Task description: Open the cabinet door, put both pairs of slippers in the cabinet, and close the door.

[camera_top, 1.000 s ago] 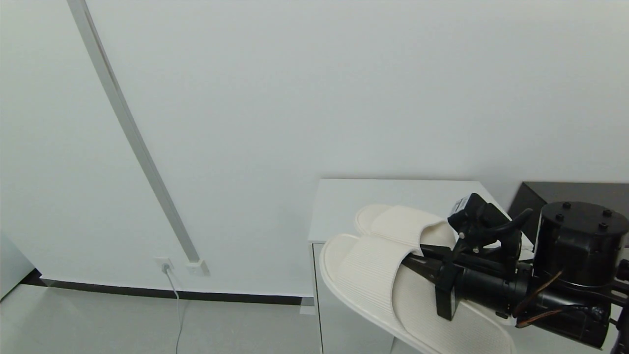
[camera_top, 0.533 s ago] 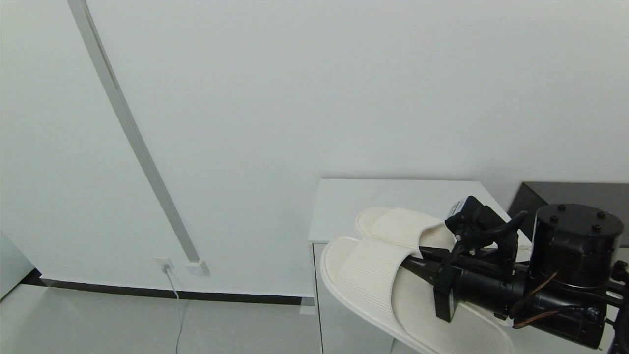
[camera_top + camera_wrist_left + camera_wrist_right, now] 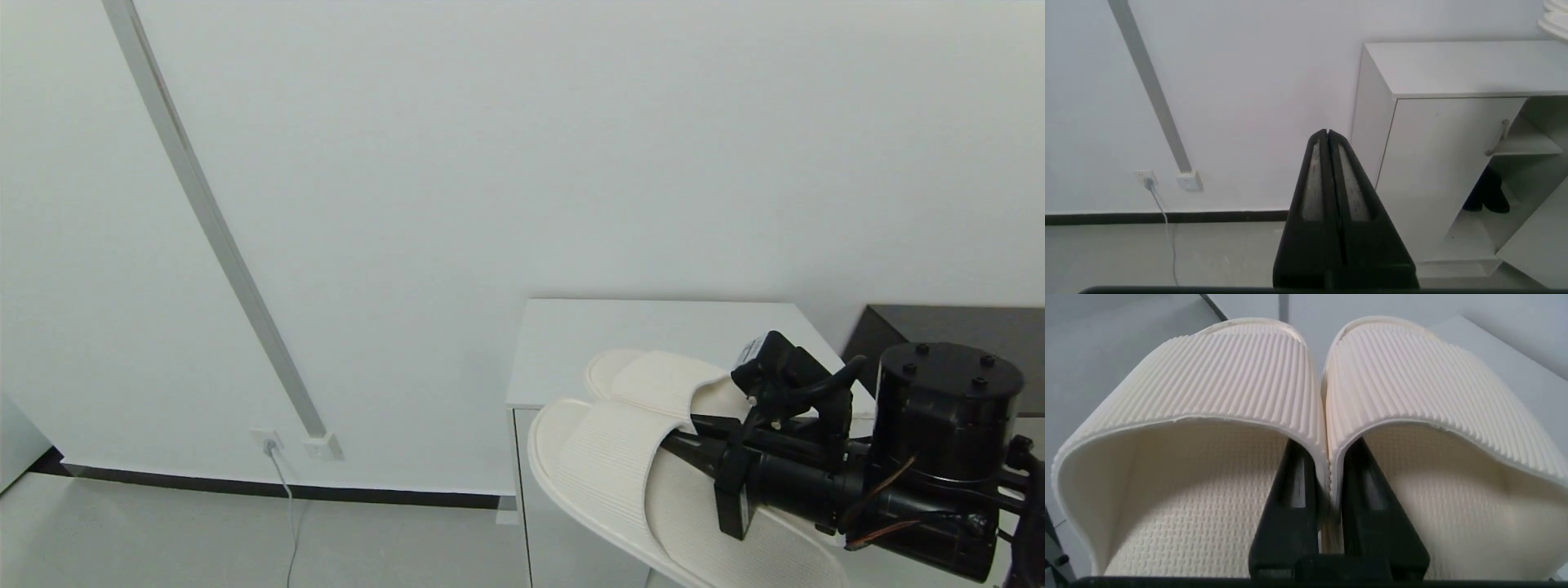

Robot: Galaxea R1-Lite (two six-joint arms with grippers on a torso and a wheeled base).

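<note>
A cream ribbed pair of slippers (image 3: 620, 441) hangs in front of the white cabinet (image 3: 653, 331), just above its front top edge. My right gripper (image 3: 684, 437) is shut on the pair. One finger sits inside each slipper (image 3: 1208, 400), and together they pinch the two inner strap walls at the right gripper (image 3: 1327, 461). My left gripper (image 3: 1328, 163) is shut on nothing, out to the left of the cabinet (image 3: 1437, 122). The cabinet door (image 3: 1543, 245) stands open, showing a shelf (image 3: 1527, 145) and a dark pair of shoes (image 3: 1488, 196) low inside.
A grey metal strip (image 3: 204, 212) runs slantwise down the white wall to a socket with a cable (image 3: 265, 445). A dark box top (image 3: 955, 322) lies right of the cabinet. Bare grey floor (image 3: 163, 539) spreads to the left.
The head view has shifted slightly. The right arm, with the slippers in its grip, has drifted a little to the left and down.
</note>
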